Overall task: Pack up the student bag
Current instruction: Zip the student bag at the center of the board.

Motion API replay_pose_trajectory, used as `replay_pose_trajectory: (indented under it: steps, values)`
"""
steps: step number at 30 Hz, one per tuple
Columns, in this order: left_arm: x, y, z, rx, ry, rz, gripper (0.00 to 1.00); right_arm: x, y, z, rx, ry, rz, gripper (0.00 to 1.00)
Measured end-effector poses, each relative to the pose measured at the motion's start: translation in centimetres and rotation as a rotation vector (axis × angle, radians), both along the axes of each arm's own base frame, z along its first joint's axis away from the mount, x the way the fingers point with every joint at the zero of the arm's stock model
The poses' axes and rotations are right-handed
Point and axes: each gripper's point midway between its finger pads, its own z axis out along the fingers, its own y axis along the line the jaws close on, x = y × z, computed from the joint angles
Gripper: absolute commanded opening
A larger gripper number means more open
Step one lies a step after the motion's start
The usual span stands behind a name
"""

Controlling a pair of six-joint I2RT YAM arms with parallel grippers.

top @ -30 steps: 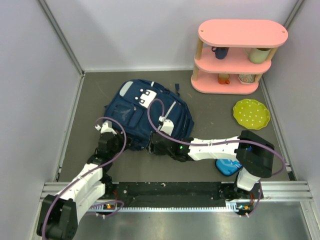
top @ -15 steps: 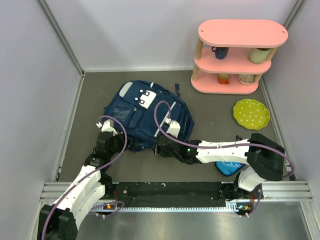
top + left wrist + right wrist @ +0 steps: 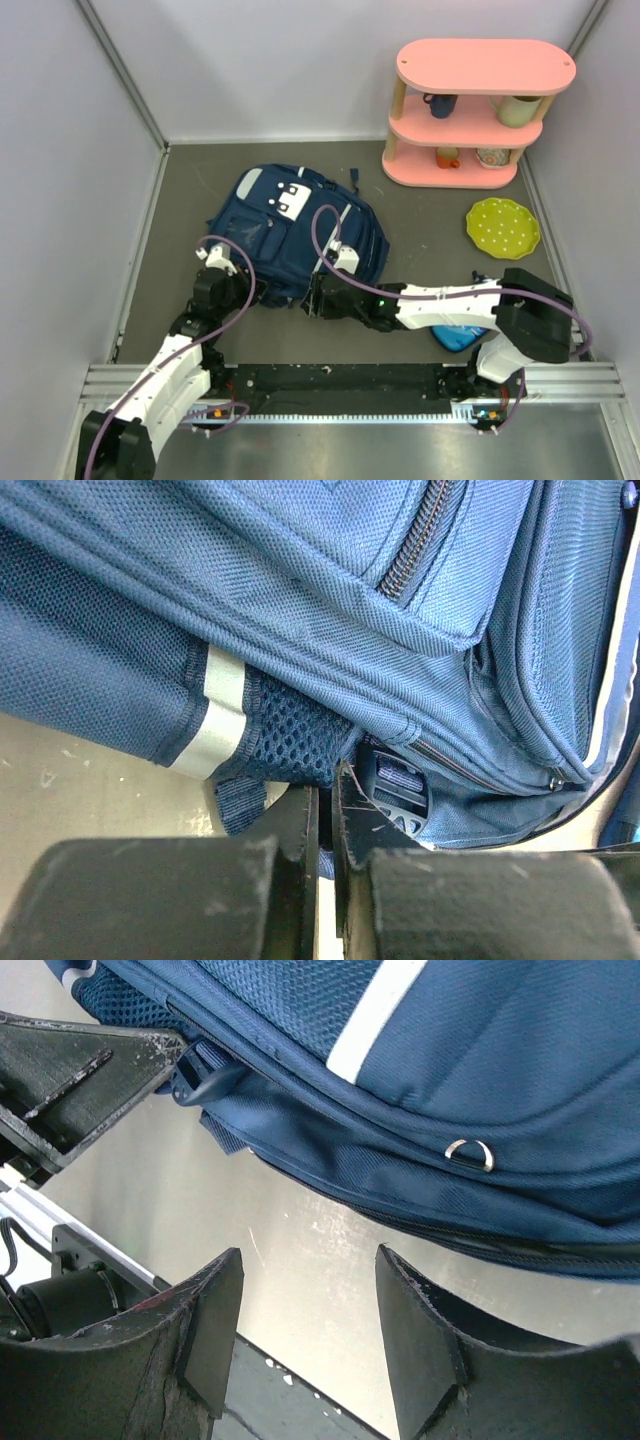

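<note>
Now, from the top: the student bag [image 3: 290,225] lies flat on the table [image 3: 180,200]. The left hand [image 3: 222,278] has drawn back slightly at its near corner, and the right hand [image 3: 310,297] has moved slightly away to the right and toward the front. Left wrist: fingers [image 3: 295,825] almost together, seemingly pinching the bag's edge. Right wrist: fingers [image 3: 215,1310] spread, empty, bag unopened.
</note>
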Motion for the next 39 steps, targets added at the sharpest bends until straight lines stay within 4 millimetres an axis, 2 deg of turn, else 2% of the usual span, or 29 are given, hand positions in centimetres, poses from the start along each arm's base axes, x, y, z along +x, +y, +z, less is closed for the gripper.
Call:
replay_pose_trajectory:
  steps: [4, 10, 14, 23, 33, 39]
  values:
    - [0.1, -0.4, 0.1, -0.027, -0.004, -0.007, 0.00, 0.3, 1.3, -0.3, -0.012, 0.010, -0.004, 0.50]
    - [0.0, -0.8, 0.1, -0.054, -0.010, -0.018, 0.00, 0.3, 3.7, -0.7, -0.028, -0.015, 0.017, 0.50]
    - [-0.1, -0.9, 0.2, -0.065, -0.008, -0.021, 0.00, 0.4, 4.4, -1.4, -0.064, -0.041, 0.024, 0.49]
    - [-0.2, -1.2, 0.4, -0.076, -0.010, -0.031, 0.00, 1.9, 4.8, -3.4, -0.243, -0.133, -0.014, 0.45]
    - [-0.1, -1.3, 0.6, -0.090, -0.012, -0.029, 0.00, 3.4, 4.3, -3.2, -0.380, -0.246, -0.068, 0.44]
    - [-0.1, -1.3, 0.8, -0.099, -0.014, -0.027, 0.00, 4.0, 4.2, -3.2, -0.438, -0.282, -0.096, 0.35]
